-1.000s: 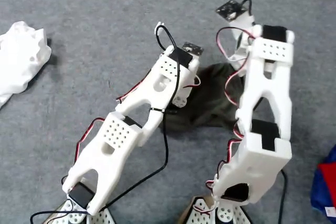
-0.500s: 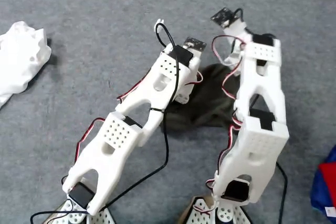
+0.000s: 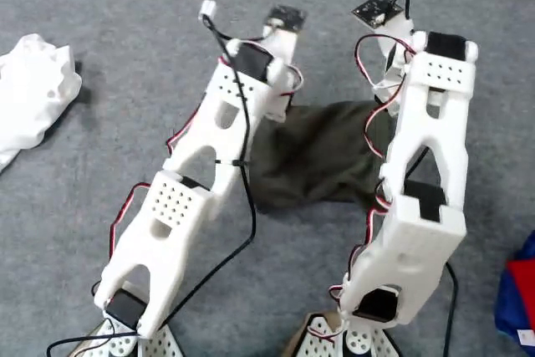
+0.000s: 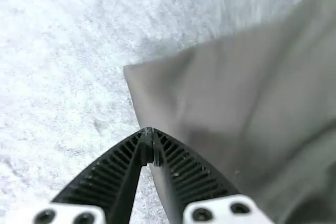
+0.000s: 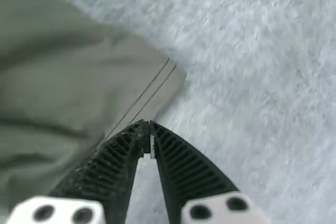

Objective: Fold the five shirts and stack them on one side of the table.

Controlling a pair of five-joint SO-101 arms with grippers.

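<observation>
Left gripper (image 4: 149, 148) and right gripper (image 5: 147, 140) each pinch a corner of my olive shirt (image 3: 322, 152), mid-table (image 3: 167, 39). Early going, I judge: white shirt (image 3: 29, 94) lies crumpled; blue garment (image 3: 520, 290) possibly folded, hard to tell.

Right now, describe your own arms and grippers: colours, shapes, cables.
Both the left arm and the right arm are white plastic shells with grids of small holes. They have black motors at the joints and loose red, white and black cables. The left gripper and right gripper have black ribbed fingers tapering to points, on white bases with screws.
</observation>
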